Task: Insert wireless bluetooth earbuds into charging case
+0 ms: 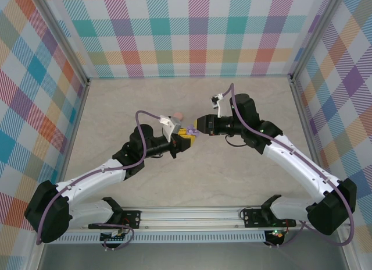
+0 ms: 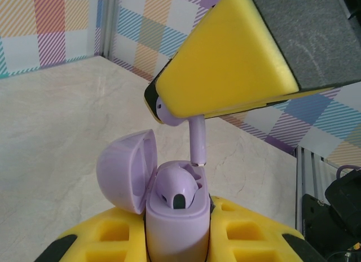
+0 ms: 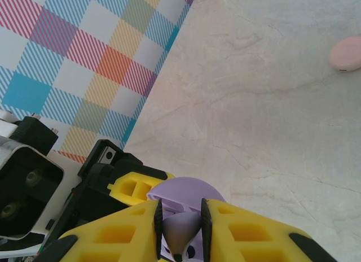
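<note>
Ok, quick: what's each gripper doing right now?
Left gripper: shut on the open lilac charging case.
Right gripper: shut on a lilac earbud, stem just above the case.

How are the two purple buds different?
The upper bud is pinched in the right tool; the lower bud sits in the case. The upper bud's stem shows, pointing down; the lower bud's stem is hidden. Both are lilac.
</note>
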